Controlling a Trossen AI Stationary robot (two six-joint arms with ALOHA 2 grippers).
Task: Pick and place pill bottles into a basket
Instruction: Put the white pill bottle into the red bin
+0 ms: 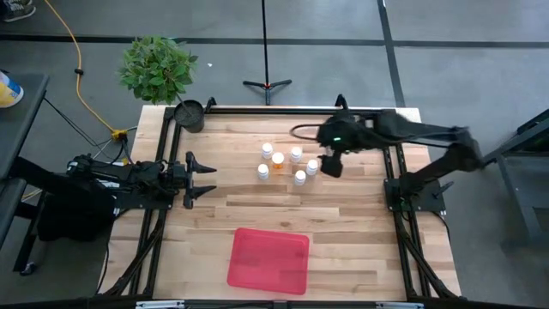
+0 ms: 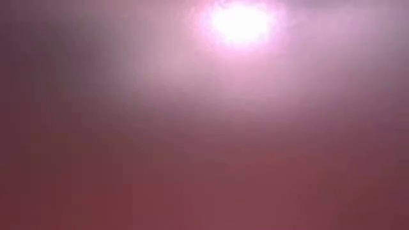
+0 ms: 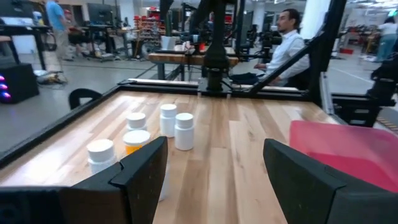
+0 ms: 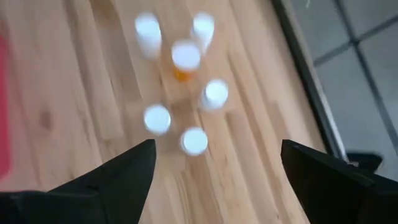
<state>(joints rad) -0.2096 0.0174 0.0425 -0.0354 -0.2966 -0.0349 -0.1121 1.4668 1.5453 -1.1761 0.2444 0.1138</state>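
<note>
Six pill bottles with white caps stand upright on their bases in a loose cluster (image 1: 286,163) at the table's middle far part; they also show in the right wrist view (image 4: 185,57) and the left wrist view (image 3: 175,127). One shows its orange body (image 3: 135,144). My right gripper (image 1: 327,165) hovers open just right of the cluster, above it, fingers apart (image 4: 217,168). My left gripper (image 1: 202,178) waits open at the table's left (image 3: 211,168). The red basket (image 1: 268,260) lies flat near the front edge. The low view shows only a reddish blur.
A small dark pot (image 1: 190,114) stands at the far left corner, a plant (image 1: 159,67) growing out of it. A black cable loop (image 1: 304,130) sticks out from my right wrist. Black frame rails (image 1: 274,110) edge the table. A person (image 3: 289,37) sits beyond the table.
</note>
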